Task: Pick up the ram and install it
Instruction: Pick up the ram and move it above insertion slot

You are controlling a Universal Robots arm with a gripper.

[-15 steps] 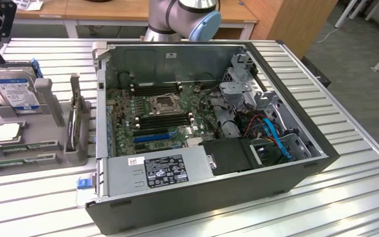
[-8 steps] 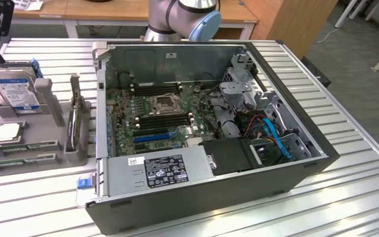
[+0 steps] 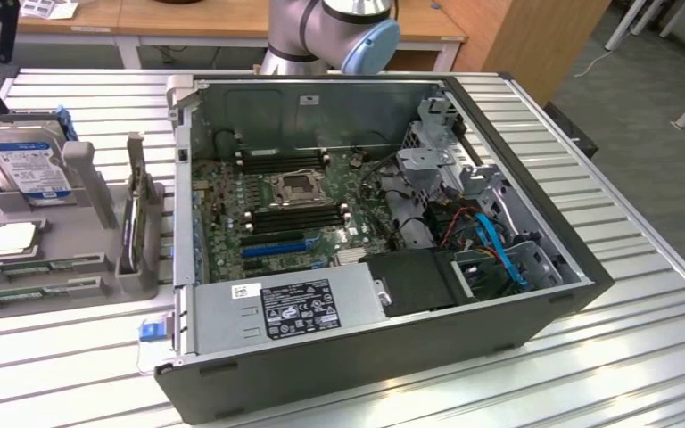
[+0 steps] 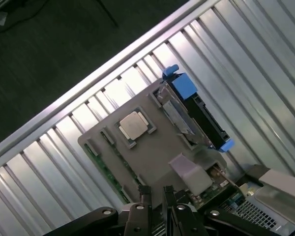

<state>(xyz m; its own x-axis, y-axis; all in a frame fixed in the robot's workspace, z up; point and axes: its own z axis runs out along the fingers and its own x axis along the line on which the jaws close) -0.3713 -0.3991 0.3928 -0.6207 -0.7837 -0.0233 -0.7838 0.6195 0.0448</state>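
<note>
Well, at the exterior view's left the ram [image 3: 39,288] stands on its long side along the tray's [image 3: 86,178] front edge on the desk [image 3: 57,366]. The pincer [image 4: 156,196], released and empty, hovers over that tray; best centre it squarely across the stick.

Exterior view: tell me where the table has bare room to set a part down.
The table is bare to the exterior view's right of the computer case, and along the near edge in front of the gray holder. Crowded: the holder, with its hard drive, and the case's inside.
</note>
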